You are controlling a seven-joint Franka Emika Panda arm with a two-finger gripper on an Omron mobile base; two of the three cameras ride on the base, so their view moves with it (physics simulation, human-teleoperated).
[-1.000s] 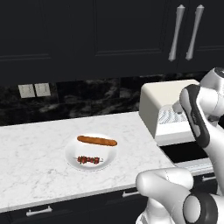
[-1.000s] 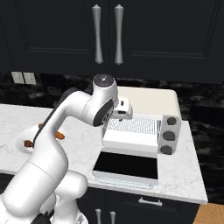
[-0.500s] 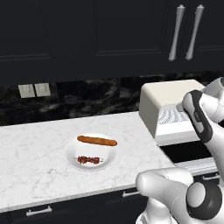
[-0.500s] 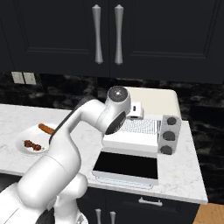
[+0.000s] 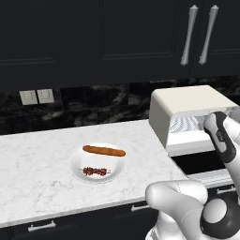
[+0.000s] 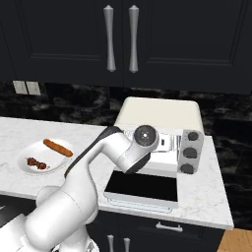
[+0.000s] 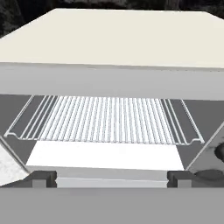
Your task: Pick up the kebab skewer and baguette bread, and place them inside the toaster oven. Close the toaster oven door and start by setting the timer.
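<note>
End effector parked right at the mouth of the toaster oven, fingertips spread far apart with nothing between them, so wide open and carrying nothing. Straight ahead of it, wire rack bare inside the cavity; no food on it. Below and just in front, toaster oven door dropped flat and fully open, dark glass facing up. Off to the end effector's right, three dark knobs in a column on the oven front. Well away to its left on the worktop, white plate carrying both the baguette bread and, just beside it on the near side, the kebab skewer; neither lifted yet. Judged from this: oven opened and ready, but nearly everything remaining. Left to do: fetch skewer and bread from the plate, set both on the rack, swing the door up shut, turn the timer knob.
</note>
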